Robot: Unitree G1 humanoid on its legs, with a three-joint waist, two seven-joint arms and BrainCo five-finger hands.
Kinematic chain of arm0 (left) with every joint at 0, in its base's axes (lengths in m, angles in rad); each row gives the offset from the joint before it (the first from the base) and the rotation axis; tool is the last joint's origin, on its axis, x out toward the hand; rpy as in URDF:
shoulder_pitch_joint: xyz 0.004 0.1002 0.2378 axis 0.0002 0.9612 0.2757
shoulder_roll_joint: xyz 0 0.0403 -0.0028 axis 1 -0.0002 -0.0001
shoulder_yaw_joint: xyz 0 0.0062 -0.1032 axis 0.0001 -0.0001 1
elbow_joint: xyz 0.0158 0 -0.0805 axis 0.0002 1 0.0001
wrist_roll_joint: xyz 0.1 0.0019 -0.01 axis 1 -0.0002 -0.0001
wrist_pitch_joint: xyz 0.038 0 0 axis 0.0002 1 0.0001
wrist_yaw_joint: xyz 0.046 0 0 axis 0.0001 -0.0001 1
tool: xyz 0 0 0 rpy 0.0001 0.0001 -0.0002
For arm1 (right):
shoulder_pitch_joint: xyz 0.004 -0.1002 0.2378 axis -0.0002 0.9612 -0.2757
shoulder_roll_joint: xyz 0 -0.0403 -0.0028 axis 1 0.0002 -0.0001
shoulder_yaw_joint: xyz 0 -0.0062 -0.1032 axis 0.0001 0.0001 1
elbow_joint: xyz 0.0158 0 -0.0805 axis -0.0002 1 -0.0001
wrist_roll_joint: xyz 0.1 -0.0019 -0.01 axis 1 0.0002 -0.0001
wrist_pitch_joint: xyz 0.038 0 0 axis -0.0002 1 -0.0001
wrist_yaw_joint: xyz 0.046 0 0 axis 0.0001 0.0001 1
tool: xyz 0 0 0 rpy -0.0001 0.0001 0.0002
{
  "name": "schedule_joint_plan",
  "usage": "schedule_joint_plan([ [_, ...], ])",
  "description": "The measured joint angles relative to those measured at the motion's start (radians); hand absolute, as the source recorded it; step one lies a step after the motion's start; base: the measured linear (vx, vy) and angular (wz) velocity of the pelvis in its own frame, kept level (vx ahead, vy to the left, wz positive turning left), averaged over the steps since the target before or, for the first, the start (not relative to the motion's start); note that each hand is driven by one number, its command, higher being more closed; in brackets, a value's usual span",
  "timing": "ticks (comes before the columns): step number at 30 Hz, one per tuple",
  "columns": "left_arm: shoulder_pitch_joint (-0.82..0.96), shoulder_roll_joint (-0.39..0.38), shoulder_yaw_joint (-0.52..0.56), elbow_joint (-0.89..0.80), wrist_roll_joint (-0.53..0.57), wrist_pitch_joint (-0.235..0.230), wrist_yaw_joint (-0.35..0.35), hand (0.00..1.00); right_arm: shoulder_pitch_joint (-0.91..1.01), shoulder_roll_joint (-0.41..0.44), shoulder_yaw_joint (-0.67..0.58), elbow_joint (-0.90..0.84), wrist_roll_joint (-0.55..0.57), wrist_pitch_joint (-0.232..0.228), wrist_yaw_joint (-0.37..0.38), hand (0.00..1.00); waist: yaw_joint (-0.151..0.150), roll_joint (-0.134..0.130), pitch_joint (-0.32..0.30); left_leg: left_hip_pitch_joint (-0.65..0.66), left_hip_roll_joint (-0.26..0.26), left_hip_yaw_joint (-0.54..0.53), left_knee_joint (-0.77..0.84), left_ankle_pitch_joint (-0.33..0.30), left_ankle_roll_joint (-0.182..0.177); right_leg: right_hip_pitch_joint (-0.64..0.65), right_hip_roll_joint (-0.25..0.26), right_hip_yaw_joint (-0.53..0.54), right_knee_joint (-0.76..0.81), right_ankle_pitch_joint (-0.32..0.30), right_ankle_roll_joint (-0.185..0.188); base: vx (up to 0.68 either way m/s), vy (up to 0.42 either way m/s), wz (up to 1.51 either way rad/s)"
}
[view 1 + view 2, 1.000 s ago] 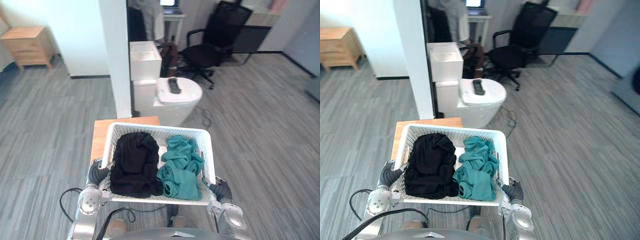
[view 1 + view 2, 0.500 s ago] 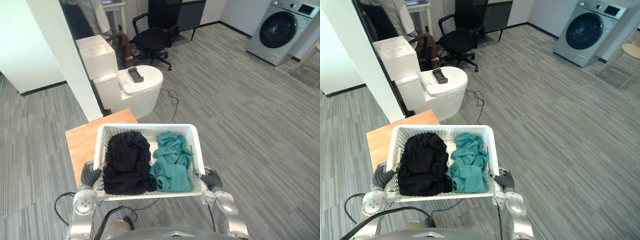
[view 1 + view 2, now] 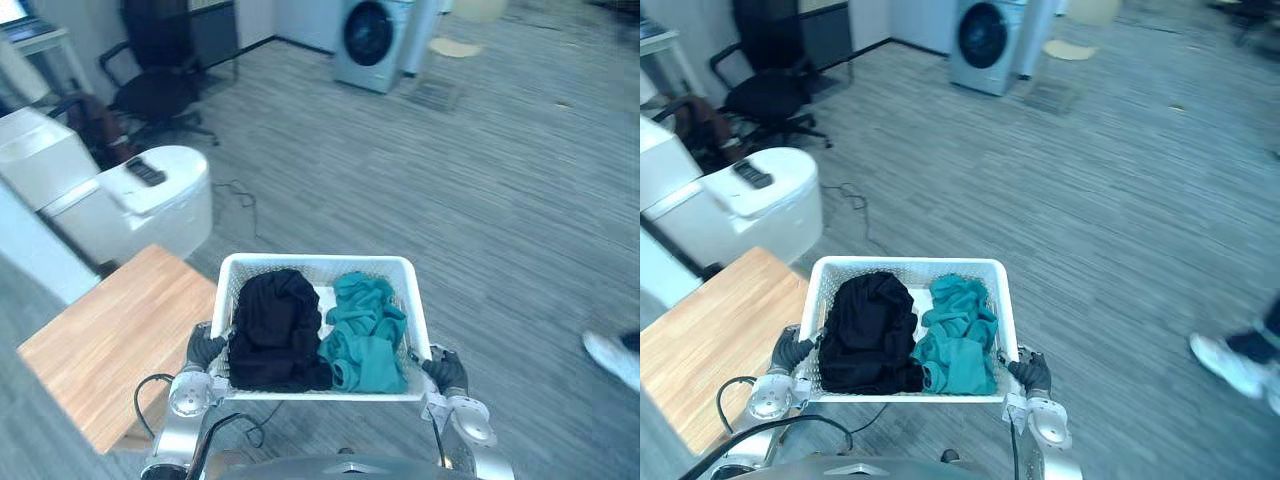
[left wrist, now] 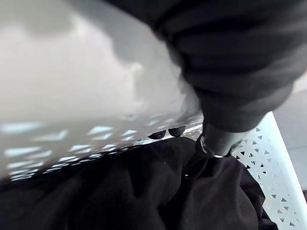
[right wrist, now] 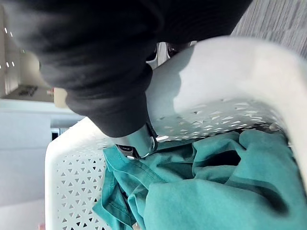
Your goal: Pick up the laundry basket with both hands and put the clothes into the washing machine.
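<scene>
I hold the white laundry basket (image 3: 318, 262) level in front of me, off the wooden table. My left hand (image 3: 203, 348) is shut on its left rim and my right hand (image 3: 446, 372) on its right rim. Inside, a black garment (image 3: 275, 325) is heaped on the left and a teal garment (image 3: 365, 335) on the right. In the left wrist view my thumb (image 4: 216, 139) hooks over the basket wall (image 4: 72, 86) onto the black garment (image 4: 120, 191). In the right wrist view my thumb (image 5: 136, 141) reaches over the rim (image 5: 225, 81) above the teal garment (image 5: 201, 191). The washing machine (image 3: 368, 40) stands far ahead.
A wooden table (image 3: 110, 340) is at the lower left beside the basket. Behind it is a white toilet (image 3: 130, 205) with a dark remote (image 3: 145, 172) on its lid, then a black office chair (image 3: 160, 85). A person's shoe (image 3: 610, 355) shows at the right on the grey floor.
The camera has swung right: the toilet, chair and table have slid left, and the washing machine is now ahead at top centre. The basket stays held. A person's shoe has appeared.
</scene>
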Motion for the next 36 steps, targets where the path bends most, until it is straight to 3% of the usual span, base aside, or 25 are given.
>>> schedule_joint_plan([
  [1,0.004,-0.001,0.001,0.002,-0.017,-0.001,-0.002,1.00,0.011,0.001,0.001,-0.004,0.001,-0.006,0.000,1.00,-0.003,0.001,0.005,-0.014,0.057,-0.035,0.112,0.018,0.043,-0.004,0.025,0.041,0.016,0.000,-0.009,-0.12,-0.095,-1.18],
  [2,0.014,-0.004,0.003,0.002,-0.036,-0.001,-0.002,1.00,0.017,0.001,0.001,-0.014,0.002,-0.007,0.000,1.00,-0.001,0.012,0.022,-0.063,0.088,-0.156,0.218,0.067,0.131,-0.013,0.050,0.084,0.033,0.002,-0.027,-0.13,-0.109,-1.21],
  [3,0.020,-0.006,0.006,0.001,-0.043,-0.001,-0.002,1.00,0.019,0.002,0.001,-0.026,0.002,-0.007,0.000,1.00,0.000,0.007,0.025,-0.083,0.084,-0.228,0.245,0.090,0.150,-0.015,0.054,0.102,0.040,0.000,-0.036,-0.13,-0.113,-1.38],
  [4,0.049,-0.016,0.013,-0.007,-0.064,0.000,-0.005,1.00,0.026,0.008,0.001,-0.061,0.002,-0.007,0.000,1.00,-0.001,0.027,0.035,-0.132,0.054,-0.405,0.293,0.164,0.141,-0.023,0.068,0.150,0.037,-0.010,-0.060,-0.09,-0.037,-1.49],
  [5,0.079,-0.033,0.028,-0.020,-0.081,-0.001,-0.006,1.00,0.024,0.013,-0.001,-0.067,0.001,-0.016,0.001,1.00,0.001,0.017,0.037,-0.173,-0.004,-0.541,0.287,0.220,0.121,-0.023,0.070,0.196,-0.022,-0.030,-0.075,-0.02,0.010,-1.57],
  [6,0.084,-0.055,0.035,-0.016,-0.088,-0.003,-0.009,1.00,0.022,0.007,-0.005,-0.065,0.002,-0.024,0.001,1.00,0.011,0.050,0.009,-0.192,-0.026,-0.622,0.257,0.200,0.113,-0.042,0.095,0.202,0.014,-0.039,-0.073,0.04,0.047,-1.49],
  [7,0.084,-0.068,0.042,-0.036,-0.092,-0.011,-0.011,1.00,0.000,0.004,-0.013,-0.066,0.002,-0.045,0.001,1.00,0.031,0.077,0.023,-0.193,-0.046,-0.716,0.236,0.143,0.064,-0.151,0.145,0.144,0.322,-0.088,-0.097,0.13,-0.077,-0.90],
  [8,0.056,-0.031,0.051,-0.051,-0.095,-0.021,-0.020,1.00,-0.016,0.036,-0.023,-0.058,0.003,-0.049,0.003,1.00,0.019,0.019,0.065,-0.203,-0.095,-0.771,0.277,0.071,0.001,-0.086,0.108,0.145,0.304,-0.203,-0.107,0.06,-0.094,-0.46],
  [9,0.039,-0.048,0.052,-0.033,-0.096,-0.008,-0.021,1.00,-0.033,0.026,-0.031,-0.038,0.002,-0.041,-0.001,1.00,0.006,0.041,0.083,-0.219,-0.104,-0.816,0.284,0.010,-0.017,-0.070,0.131,0.169,0.294,-0.196,-0.121,0.06,-0.058,-0.06],
  [10,0.042,-0.062,0.055,-0.038,-0.096,-0.003,-0.021,1.00,-0.045,0.016,-0.029,-0.032,0.002,-0.035,0.000,1.00,0.013,0.019,0.092,-0.231,-0.178,-0.817,0.220,-0.058,-0.023,-0.070,0.107,0.209,0.283,-0.191,-0.124,0.01,0.046,-0.19],
  [11,0.060,-0.063,0.046,-0.051,-0.097,-0.003,-0.021,1.00,-0.047,0.010,-0.029,-0.029,0.001,-0.040,0.001,1.00,0.021,0.013,0.092,-0.249,-0.253,-0.828,0.127,-0.069,-0.032,-0.072,0.083,0.226,0.267,-0.192,-0.122,0.05,0.063,-0.52],
  [14,0.097,-0.072,0.042,-0.089,-0.104,-0.001,-0.015,1.00,-0.048,0.002,-0.019,-0.029,0.000,-0.039,0.005,1.00,0.050,0.036,0.083,-0.262,-0.295,-0.815,0.004,-0.051,0.013,-0.075,0.082,0.264,0.296,-0.230,-0.102,0.15,0.130,-0.68],
  [17,0.154,-0.050,0.040,-0.169,-0.108,-0.001,0.000,1.00,-0.020,0.013,0.009,-0.032,0.000,-0.049,0.006,1.00,0.048,-0.021,0.019,-0.218,-0.363,-0.745,-0.025,-0.027,0.033,-0.114,0.036,0.290,0.467,-0.328,-0.036,0.33,0.193,-0.49],
  [20,0.125,-0.010,0.039,-0.209,-0.108,0.000,0.017,1.00,-0.031,0.045,0.008,-0.026,0.000,-0.053,0.006,1.00,0.046,-0.050,0.043,-0.129,-0.380,-0.712,-0.035,-0.068,0.059,-0.313,-0.011,0.170,0.931,-0.190,0.192,0.36,0.117,-0.15],
  [21,0.118,-0.003,0.039,-0.209,-0.109,0.000,0.020,1.00,-0.032,0.052,0.008,-0.025,0.000,-0.053,0.006,1.00,0.041,-0.051,0.062,-0.093,-0.380,-0.711,-0.039,-0.075,0.064,-0.327,-0.023,0.143,1.007,-0.182,0.186,0.35,0.073,-0.18],
  [23,0.116,-0.001,0.041,-0.213,-0.113,0.001,0.027,1.00,-0.030,0.058,0.008,-0.025,0.000,-0.051,0.006,1.00,0.043,-0.032,0.085,0.040,-0.359,-0.676,-0.106,-0.103,0.056,-0.413,-0.109,0.009,1.126,-0.214,0.074,0.33,0.030,-0.39],
  [25,0.111,0.003,0.042,-0.246,-0.114,0.001,0.035,1.00,-0.057,0.059,0.008,-0.023,0.000,-0.050,0.006,1.00,0.040,-0.003,0.091,0.089,-0.312,-0.657,-0.149,-0.131,0.025,-0.493,-0.166,-0.116,0.910,-0.215,0.036,0.35,-0.057,-0.48],
  [26,0.102,0.008,0.042,-0.245,-0.119,0.000,0.038,1.00,-0.063,0.057,0.008,-0.019,0.001,-0.051,0.006,1.00,0.038,-0.003,0.092,0.102,-0.305,-0.656,-0.163,-0.136,0.019,-0.504,-0.170,-0.129,0.810,-0.203,0.034,0.39,-0.156,-0.29],
  [29,0.057,0.048,0.018,-0.201,-0.134,0.000,0.039,1.00,-0.073,0.048,0.009,0.015,0.001,-0.051,0.005,1.00,0.004,-0.031,0.082,0.185,-0.291,-0.668,-0.245,-0.167,-0.036,-0.459,-0.192,-0.120,0.276,-0.014,0.063,0.43,-0.269,0.22],
  [30,0.057,0.043,0.014,-0.193,-0.134,0.001,0.039,1.00,-0.066,0.038,0.011,0.015,0.001,-0.046,0.005,1.00,-0.002,-0.029,0.079,0.215,-0.275,-0.669,-0.249,-0.193,-0.047,-0.454,-0.181,-0.115,0.294,0.028,0.049,0.54,-0.306,0.23],
  [31,0.064,0.017,0.013,-0.184,-0.134,0.003,0.039,1.00,-0.053,0.029,0.012,0.014,0.001,-0.039,0.004,1.00,-0.002,0.009,0.065,0.262,-0.234,-0.675,-0.252,-0.199,-0.060,-0.457,-0.136,-0.115,0.376,0.048,0.039,0.58,-0.295,0.15],
  [33,0.072,-0.017,0.017,-0.181,-0.134,0.005,0.041,1.00,-0.039,0.009,0.011,0.007,0.003,-0.038,0.003,1.00,-0.006,0.053,0.053,0.170,-0.154,-0.755,-0.007,-0.112,-0.009,-0.447,-0.086,-0.159,0.462,-0.020,-0.019,0.66,-0.341,0.01],
  [34,0.073,-0.021,0.019,-0.181,-0.134,0.005,0.041,1.00,-0.037,0.007,0.011,0.000,0.005,-0.037,0.004,1.00,-0.006,0.057,0.054,0.124,-0.133,-0.768,0.097,-0.055,-0.005,-0.428,-0.067,-0.166,0.467,-0.041,-0.029,0.63,-0.344,-0.06],
  [35,0.076,-0.034,0.022,-0.181,-0.134,0.009,0.039,1.00,-0.016,0.001,0.011,-0.033,0.007,-0.033,0.004,1.00,0.000,0.069,0.059,0.024,-0.086,-0.804,0.323,0.095,0.010,-0.363,-0.040,-0.180,0.448,-0.077,-0.050,0.64,-0.282,-0.02],
  [36,0.086,-0.045,0.023,-0.181,-0.136,0.009,0.035,1.00,0.001,-0.003,0.010,-0.056,0.008,-0.033,0.004,1.00,0.010,0.075,0.062,-0.037,-0.063,-0.818,0.487,0.122,-0.002,-0.301,-0.017,-0.184,0.426,-0.097,-0.068,0.63,-0.257,-0.05],
])
